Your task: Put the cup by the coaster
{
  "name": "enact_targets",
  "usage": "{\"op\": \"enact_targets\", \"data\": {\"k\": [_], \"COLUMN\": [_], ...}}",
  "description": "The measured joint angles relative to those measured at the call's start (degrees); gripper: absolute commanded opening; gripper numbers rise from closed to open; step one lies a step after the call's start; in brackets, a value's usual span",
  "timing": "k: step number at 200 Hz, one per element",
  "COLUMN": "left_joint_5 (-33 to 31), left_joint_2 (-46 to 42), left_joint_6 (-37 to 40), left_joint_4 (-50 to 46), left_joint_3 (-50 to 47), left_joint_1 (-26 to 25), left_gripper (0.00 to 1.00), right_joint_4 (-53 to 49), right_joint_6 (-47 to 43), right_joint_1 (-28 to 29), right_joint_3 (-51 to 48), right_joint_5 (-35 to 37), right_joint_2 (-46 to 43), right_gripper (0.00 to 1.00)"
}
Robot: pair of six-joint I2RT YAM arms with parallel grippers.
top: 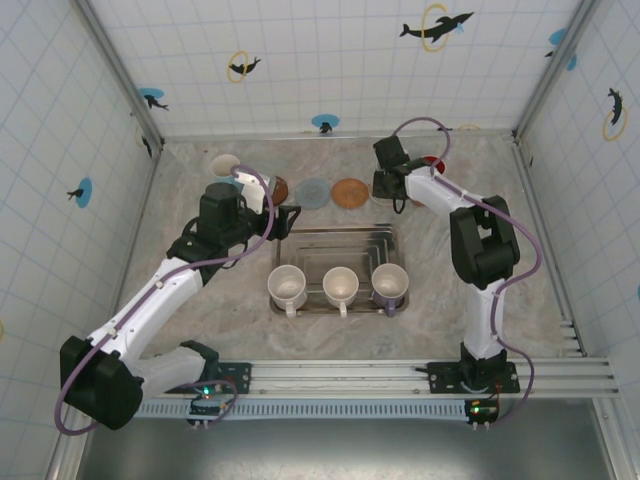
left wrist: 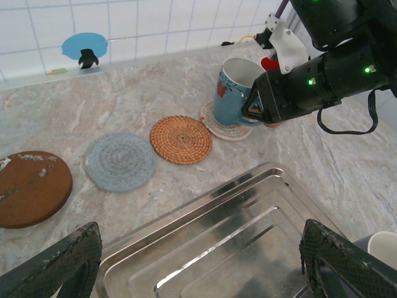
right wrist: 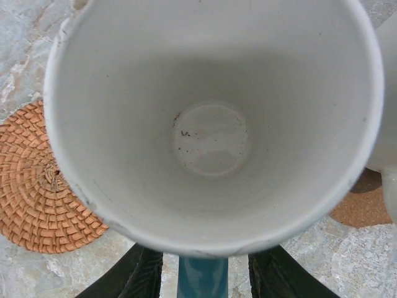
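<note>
My right gripper (right wrist: 203, 273) stands jaws apart astride the handle (right wrist: 203, 287) of the cup (left wrist: 234, 93), which sits upright on the pale coaster (left wrist: 217, 129) just beside the orange coaster (left wrist: 181, 139), so I judge this the release, with a straight, clean retreat due next.

Marbled tabletop (left wrist: 124, 105): beyond the steel tray (left wrist: 217, 236) you see a brown coaster (left wrist: 28, 187), grey coaster (left wrist: 120, 162), orange woven coaster (left wrist: 181, 139) and pale coaster (left wrist: 214, 125).

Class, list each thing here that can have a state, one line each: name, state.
blue cup, upright, empty, on the pale coaster
right claw, open, astride the blue cup's handle
left claw, open, empty
tray, holding three cups
left tray cup, upright
middle tray cup, upright
right tray cup, upright
orange coaster, bare
grey coaster, bare
brown coaster, bare
</note>
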Motion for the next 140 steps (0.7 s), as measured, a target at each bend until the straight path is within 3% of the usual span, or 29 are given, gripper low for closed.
{"op": "enact_targets", "data": {"k": [140], "left_joint_5": [-1.5], "left_joint_2": [1.6], "left_joint_6": [-0.5], "left_joint_4": [-0.9], "left_joint_3": [0.4], "left_joint_1": [0.0], "left_gripper": [0.83], "right_joint_4": [5.8], "right_joint_6": [4.5], "right_joint_1": [0.0], "right_joint_3": [-19.7], "right_joint_5": [-1.9], "right_joint_2": [-24.2], "right_gripper": [0.45]}}
